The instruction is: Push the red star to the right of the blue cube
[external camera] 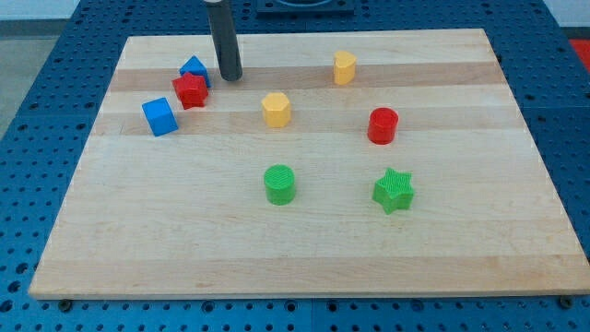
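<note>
Camera view: single oblique look at a wooden board resting on a blue perforated table.
End effector: straight dark rod with no jaws, so nothing opens, closes or is held; my tip rests on the board near the view's top left.
Red star: at about 8 o'clock from my tip, near it but not visibly touching.
Blue cube: at 8 o'clock from the red star, just beside it, with a narrow gap.
Second blue block: shape unclear; sits at 12 o'clock from the red star, touching or almost touching it, and at 9 o'clock from my tip.
Yellow hexagonal block: at 4 o'clock from my tip.
Second yellow block: at 3 o'clock from my tip, well apart.
Red cylinder: right of board centre.
Green cylinder: at 6 o'clock from the yellow hexagonal block.
Green star: at 6 o'clock from the red cylinder.
</note>
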Tool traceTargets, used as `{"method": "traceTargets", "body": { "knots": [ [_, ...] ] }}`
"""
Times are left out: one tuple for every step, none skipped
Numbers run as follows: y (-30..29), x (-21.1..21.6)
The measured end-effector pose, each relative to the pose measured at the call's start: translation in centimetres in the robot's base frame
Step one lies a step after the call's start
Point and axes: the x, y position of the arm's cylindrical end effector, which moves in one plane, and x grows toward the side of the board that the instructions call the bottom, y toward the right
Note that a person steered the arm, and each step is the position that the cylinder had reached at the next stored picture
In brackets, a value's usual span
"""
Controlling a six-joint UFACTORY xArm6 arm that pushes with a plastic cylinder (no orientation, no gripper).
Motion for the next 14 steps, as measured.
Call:
{"method": "traceTargets", "body": {
  "knots": [
    [-1.7, 0.0],
    [-1.7, -0.7],
    [-1.7, -3.8],
    [-1.7, -3.8],
    [-5.1, -3.8],
    [-5.1, -3.8],
    [-5.1, -2.5],
    [-5.1, -1.1],
    [-5.1, -0.6],
    [-5.1, -0.6],
    [-5.3, 0.3],
    [-5.8, 2.5],
    [-6.0, 4.5],
    [-6.0, 4.3]
  ]
}}
